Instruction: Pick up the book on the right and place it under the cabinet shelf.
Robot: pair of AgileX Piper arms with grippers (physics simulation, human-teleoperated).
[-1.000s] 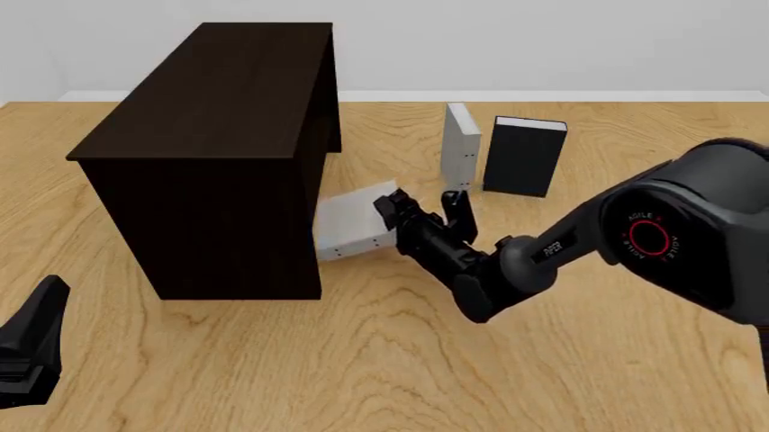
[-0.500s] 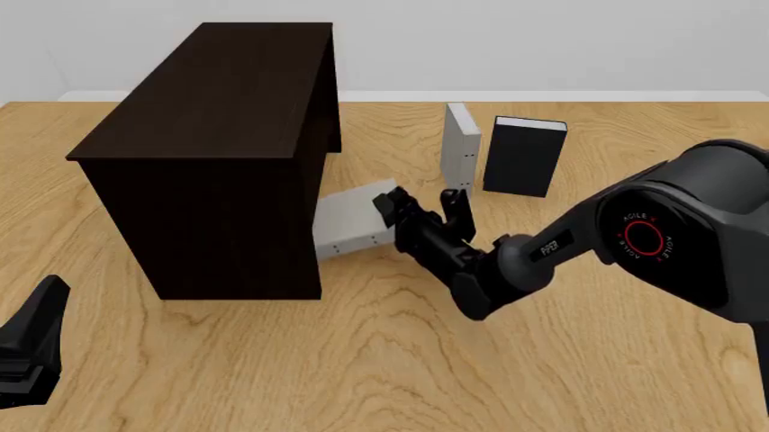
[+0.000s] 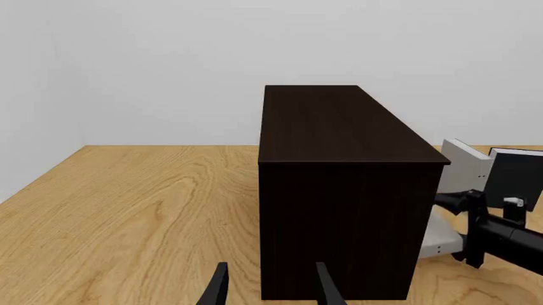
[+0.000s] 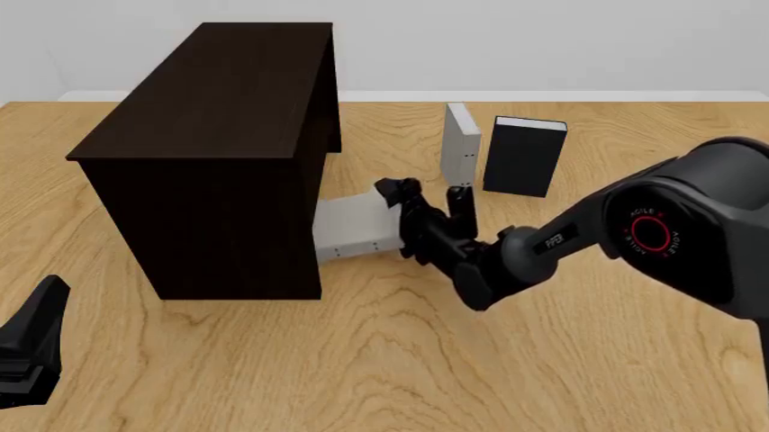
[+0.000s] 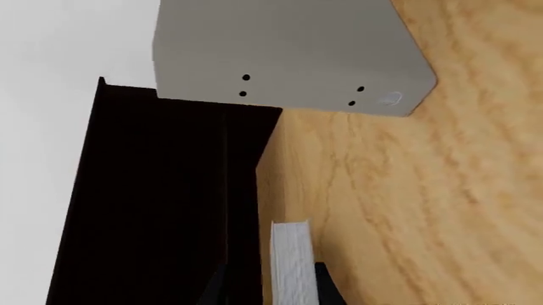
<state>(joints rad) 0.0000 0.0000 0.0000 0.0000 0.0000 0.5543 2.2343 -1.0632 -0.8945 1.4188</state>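
Beside the cabinet shelf (image 4: 204, 153), the right gripper (image 4: 427, 200) is wide open, holding nothing, right by the book (image 4: 351, 225).

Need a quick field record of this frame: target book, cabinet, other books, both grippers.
target book: light-grey book lying flat on the table, one end under the cabinet, the other sticking out
cabinet: dark cabinet shelf, upright on the table
right gripper: right gripper at the book's exposed end, open, nothing held
left gripper: left gripper near the front edge, open, nothing held
other books: second grey book and black book, both upright behind the right arm
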